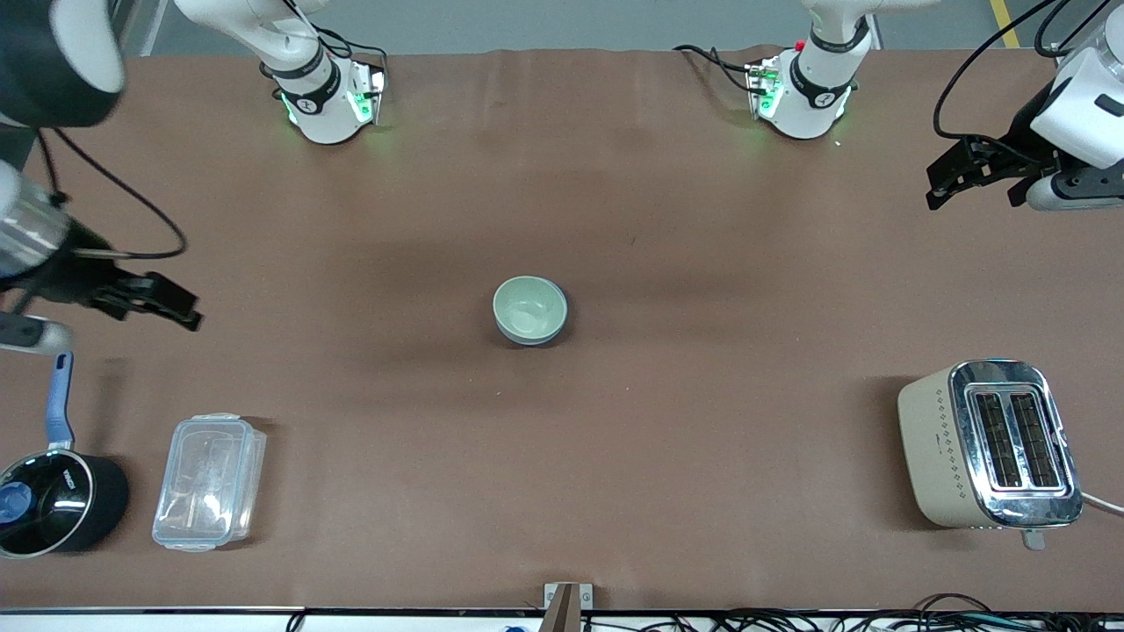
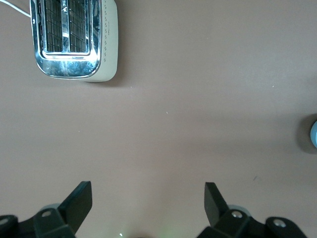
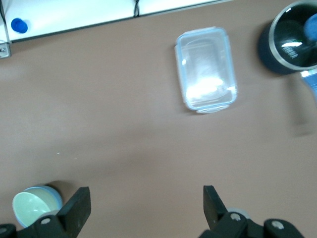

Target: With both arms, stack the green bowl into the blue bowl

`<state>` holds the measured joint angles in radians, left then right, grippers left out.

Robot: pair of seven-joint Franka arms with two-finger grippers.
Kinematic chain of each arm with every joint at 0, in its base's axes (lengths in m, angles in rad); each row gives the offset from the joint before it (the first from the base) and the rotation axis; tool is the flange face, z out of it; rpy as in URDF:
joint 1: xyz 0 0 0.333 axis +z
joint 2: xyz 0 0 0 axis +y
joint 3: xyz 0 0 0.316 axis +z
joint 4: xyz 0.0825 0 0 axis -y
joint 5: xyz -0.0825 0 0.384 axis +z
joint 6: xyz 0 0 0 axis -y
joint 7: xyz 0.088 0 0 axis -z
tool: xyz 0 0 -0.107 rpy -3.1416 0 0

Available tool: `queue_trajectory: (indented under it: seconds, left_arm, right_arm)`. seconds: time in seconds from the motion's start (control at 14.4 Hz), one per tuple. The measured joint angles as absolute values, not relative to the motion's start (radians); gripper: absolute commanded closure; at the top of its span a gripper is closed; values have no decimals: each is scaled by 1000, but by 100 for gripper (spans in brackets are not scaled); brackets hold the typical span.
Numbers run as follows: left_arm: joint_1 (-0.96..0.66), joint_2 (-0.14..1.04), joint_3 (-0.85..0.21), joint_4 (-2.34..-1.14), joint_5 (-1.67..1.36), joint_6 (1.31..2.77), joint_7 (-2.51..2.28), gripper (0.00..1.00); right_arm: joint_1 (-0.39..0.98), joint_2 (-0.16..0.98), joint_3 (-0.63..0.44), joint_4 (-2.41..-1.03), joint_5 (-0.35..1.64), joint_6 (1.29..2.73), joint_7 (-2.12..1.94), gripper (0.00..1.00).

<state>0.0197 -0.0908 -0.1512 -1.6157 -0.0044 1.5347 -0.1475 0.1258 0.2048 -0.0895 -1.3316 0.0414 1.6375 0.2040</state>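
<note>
Green bowl [image 1: 529,307] already sits nested in the blue bowl [image 1: 532,336] at worktop centre, so by my read the stack is done. My left gripper [image 1: 973,174] hangs over the bare worktop at 2 o'clock from the bowls, fingers wide, holding nothing. My right gripper [image 1: 158,301] hangs at 9 o'clock, fingers wide, empty; both are clear, so nothing nudges the stack.
</note>
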Motion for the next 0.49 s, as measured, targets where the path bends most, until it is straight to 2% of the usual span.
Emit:
queue_trajectory:
  seconds: [0.49]
  left_arm:
    - [20,-90,-151,-1612,-4,1534,-148,0]
  right_arm:
    - [2,52,-83,-1337,40,1458,136,0]
